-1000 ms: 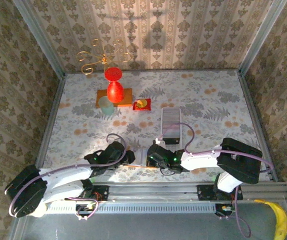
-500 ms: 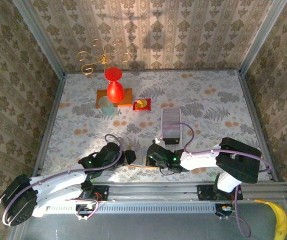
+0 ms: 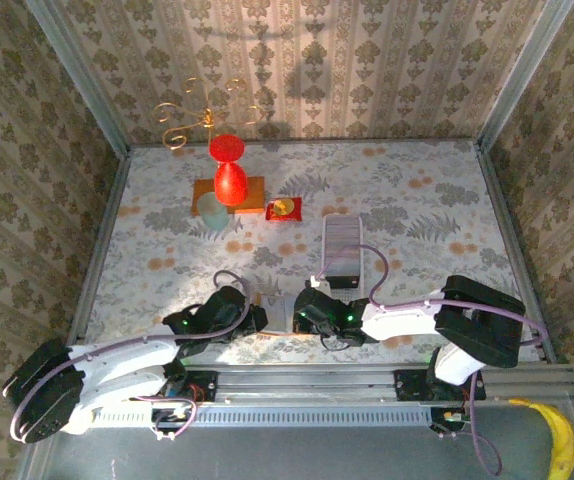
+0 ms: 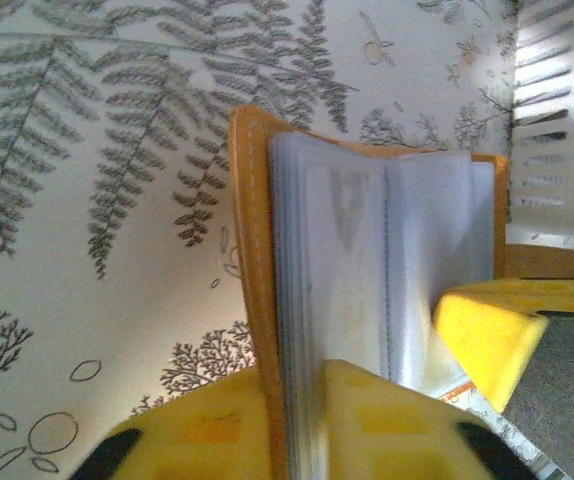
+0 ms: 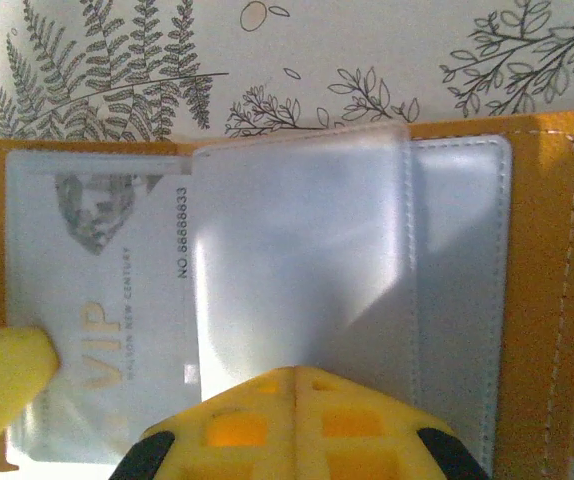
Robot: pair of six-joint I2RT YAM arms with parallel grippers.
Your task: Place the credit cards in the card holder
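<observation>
Okay, left gripper pinched the card holder at its cover edge; right gripper closed on nothing, against a clear sleeve beside the VIP card.

You are viewing a staged lab booth. Wallpapered panels in aluminium framing enclose your floral-print table.

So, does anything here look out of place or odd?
Yes, a banana lies off the table, on the grey ledge at the near right corner, far from the card holder. It has no part in this job. On the table nothing looks spilled or broken.
</observation>
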